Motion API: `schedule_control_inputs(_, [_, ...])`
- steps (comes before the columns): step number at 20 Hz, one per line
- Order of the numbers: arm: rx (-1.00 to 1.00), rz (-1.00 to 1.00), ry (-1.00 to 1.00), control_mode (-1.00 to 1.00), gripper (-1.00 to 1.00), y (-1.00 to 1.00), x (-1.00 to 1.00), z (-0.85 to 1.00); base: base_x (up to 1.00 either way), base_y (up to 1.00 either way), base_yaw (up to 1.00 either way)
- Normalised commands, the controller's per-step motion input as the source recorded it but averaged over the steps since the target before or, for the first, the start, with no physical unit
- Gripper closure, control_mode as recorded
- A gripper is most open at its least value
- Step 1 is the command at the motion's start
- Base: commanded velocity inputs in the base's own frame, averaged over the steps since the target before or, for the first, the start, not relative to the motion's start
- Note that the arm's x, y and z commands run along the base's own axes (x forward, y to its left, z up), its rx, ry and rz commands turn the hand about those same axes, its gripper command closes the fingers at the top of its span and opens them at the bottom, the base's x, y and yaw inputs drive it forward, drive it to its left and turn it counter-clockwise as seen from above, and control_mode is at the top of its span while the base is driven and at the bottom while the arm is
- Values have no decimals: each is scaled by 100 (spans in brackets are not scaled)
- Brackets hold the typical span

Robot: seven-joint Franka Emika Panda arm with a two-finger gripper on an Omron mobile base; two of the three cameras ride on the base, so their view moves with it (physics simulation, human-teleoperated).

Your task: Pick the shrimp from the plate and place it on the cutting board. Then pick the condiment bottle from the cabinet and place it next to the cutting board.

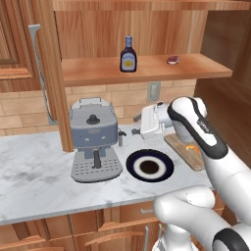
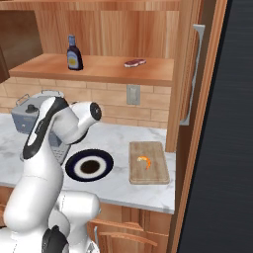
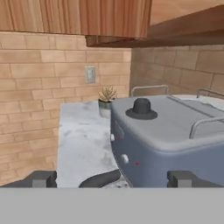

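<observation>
- shrimp (image 2: 143,160) on cutting board (image 2: 148,170)
- plate (image 2: 89,166) between coffee machine (image 1: 93,142) and board
- condiment bottle (image 1: 128,55) on cabinet (image 1: 147,68) shelf above

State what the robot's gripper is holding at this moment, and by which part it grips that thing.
Nothing is held. The gripper is open with its fingertips apart and bare, facing the coffee machine. The shrimp lies on the cutting board.

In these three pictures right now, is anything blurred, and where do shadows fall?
Left base view: evenly lit, soft shadow under the coffee machine on the counter. Right base view: the shrimp on the cutting board is small and soft-edged. Hand view: coarse rendering, dim under the cabinet.
</observation>
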Motion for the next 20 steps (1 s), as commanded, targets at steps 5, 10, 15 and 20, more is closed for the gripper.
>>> schedule_control_inputs(5, [5,3,-12,-100,-100,8,-11,56,0,0,0])
schedule_control_inputs(10, [2,2,-12,-100,-100,7,-7,54,0,0,0])
schedule_control_inputs(15, [1,2,-12,-100,-100,11,-4,49,0,0,0])
schedule_control_inputs(20, [0,3,-14,-100,-100,9,-3,38,0,0,0])
